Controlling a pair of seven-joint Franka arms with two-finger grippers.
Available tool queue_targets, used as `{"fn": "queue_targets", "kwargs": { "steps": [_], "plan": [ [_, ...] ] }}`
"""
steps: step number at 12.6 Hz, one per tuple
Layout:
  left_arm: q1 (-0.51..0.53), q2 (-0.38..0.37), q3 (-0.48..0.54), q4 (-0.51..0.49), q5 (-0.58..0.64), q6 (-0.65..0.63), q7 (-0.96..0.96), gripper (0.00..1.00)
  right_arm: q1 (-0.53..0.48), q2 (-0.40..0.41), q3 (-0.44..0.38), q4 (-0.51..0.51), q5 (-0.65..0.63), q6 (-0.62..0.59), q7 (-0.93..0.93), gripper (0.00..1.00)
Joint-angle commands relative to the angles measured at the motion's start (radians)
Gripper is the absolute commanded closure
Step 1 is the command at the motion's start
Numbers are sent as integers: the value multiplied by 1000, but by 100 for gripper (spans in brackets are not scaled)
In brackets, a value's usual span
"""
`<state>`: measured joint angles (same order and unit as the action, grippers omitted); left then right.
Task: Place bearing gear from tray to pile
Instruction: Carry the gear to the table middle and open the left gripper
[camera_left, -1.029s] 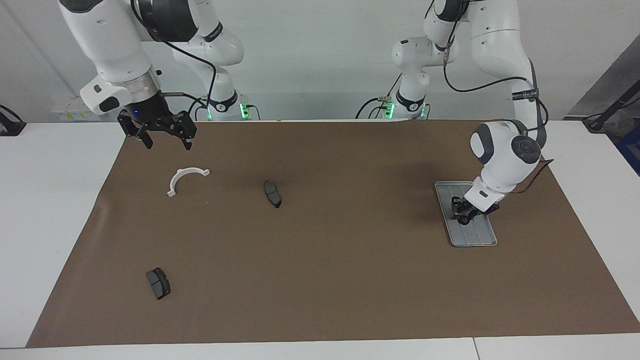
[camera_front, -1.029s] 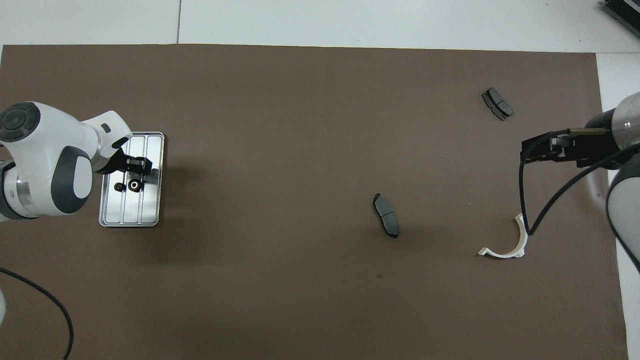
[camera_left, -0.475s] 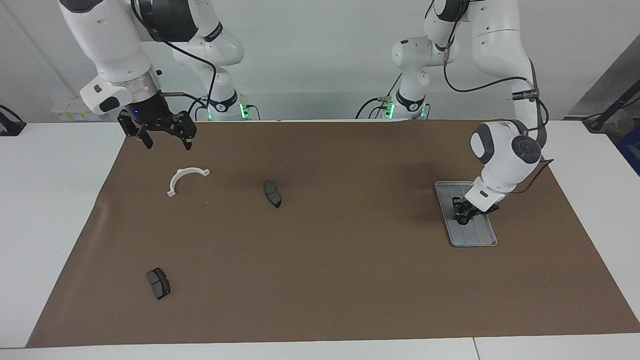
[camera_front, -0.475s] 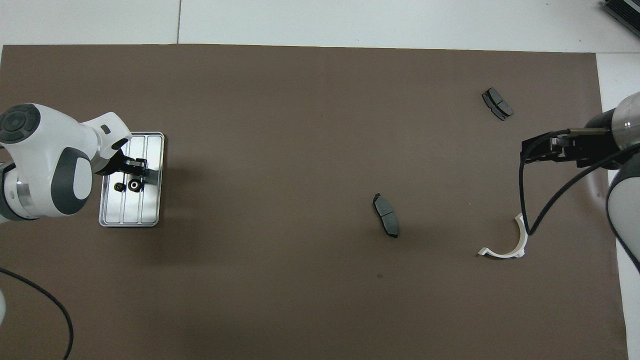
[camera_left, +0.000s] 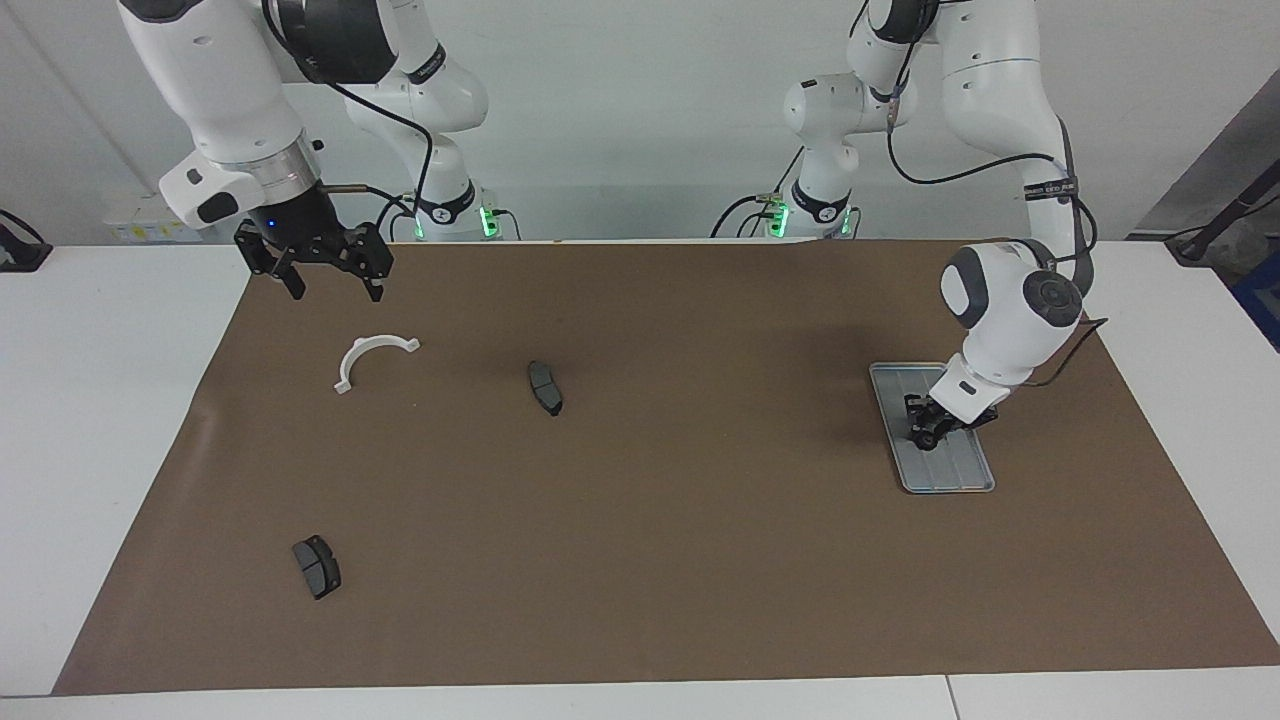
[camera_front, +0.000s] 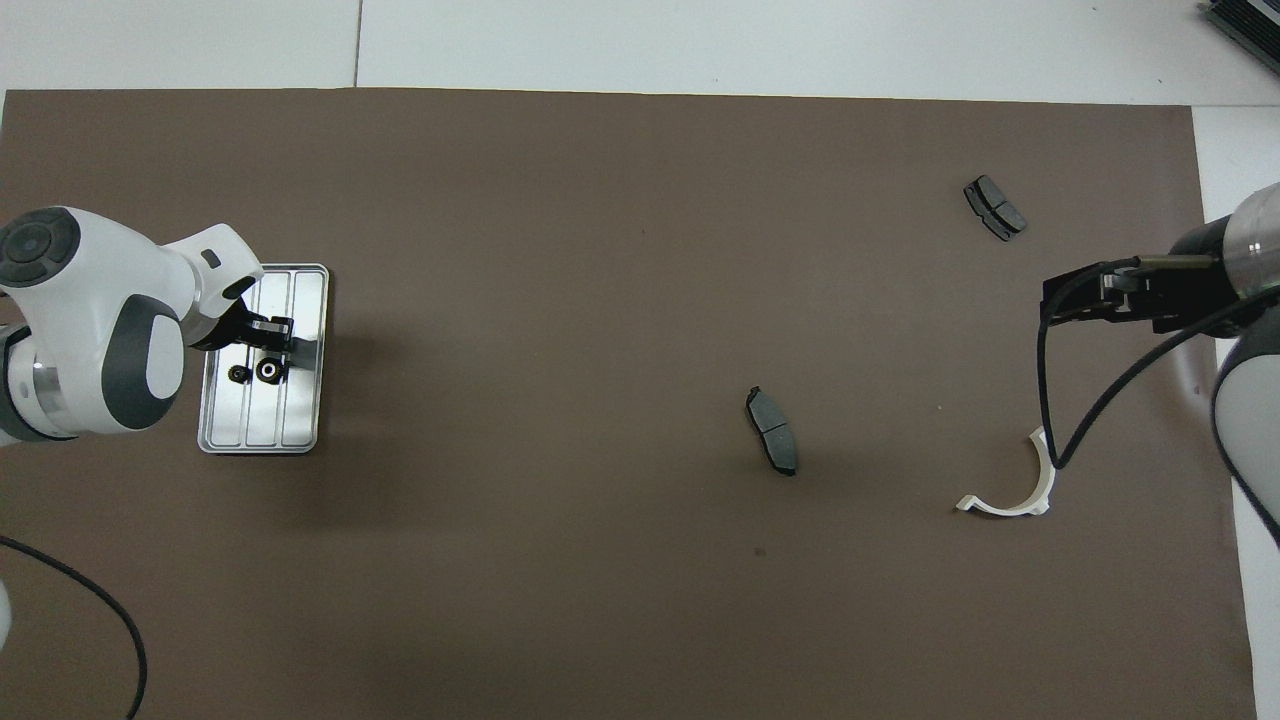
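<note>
The silver ridged tray lies toward the left arm's end of the brown mat. Two small black round gear parts lie side by side in it. My left gripper points straight down low over the tray, right at these parts; whether it touches them is not visible. The pile is scattered toward the right arm's end: a white curved bracket and two dark brake pads. My right gripper hangs open and empty above the mat beside the bracket.
The brown mat covers most of the white table. One brake pad lies near the mat's middle, and the other brake pad is farther from the robots. A black cable lies near the left arm.
The left gripper has closed slightly over the tray. The round parts in the tray and the pile have not moved. The right arm stays nearly still.
</note>
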<state>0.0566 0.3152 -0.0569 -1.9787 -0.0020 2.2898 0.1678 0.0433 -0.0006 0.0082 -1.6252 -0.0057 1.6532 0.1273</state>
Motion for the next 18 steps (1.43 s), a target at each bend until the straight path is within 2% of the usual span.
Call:
{"fn": "queue_targets", "kwargs": {
  "steps": [1,3,5,9,13,15,18],
  "plan": [
    [-11,7,6,37,13,11,-8,86,-10,-6,6,-7,24,19,-23,0],
    [-18,7,2,83,2,-16,-20,87,-10,-6,6,-7,24,20,-23,0],
    [-81,7,2,116,0,-53,-139,87,-10,-6,6,-12,24,33,-24,0],
    [-308,-5,3,115,0,-88,-509,87,-10,-7,6,-19,26,34,-31,0],
    [-504,-10,-1,118,0,-78,-793,87,-11,-13,6,-35,26,34,-34,0],
    [-572,5,-3,124,0,-53,-876,87,-11,-15,6,-39,26,33,-34,0],
    [-627,31,-4,124,0,6,-903,85,-11,-22,6,-56,26,48,-32,0]
  ]
}}
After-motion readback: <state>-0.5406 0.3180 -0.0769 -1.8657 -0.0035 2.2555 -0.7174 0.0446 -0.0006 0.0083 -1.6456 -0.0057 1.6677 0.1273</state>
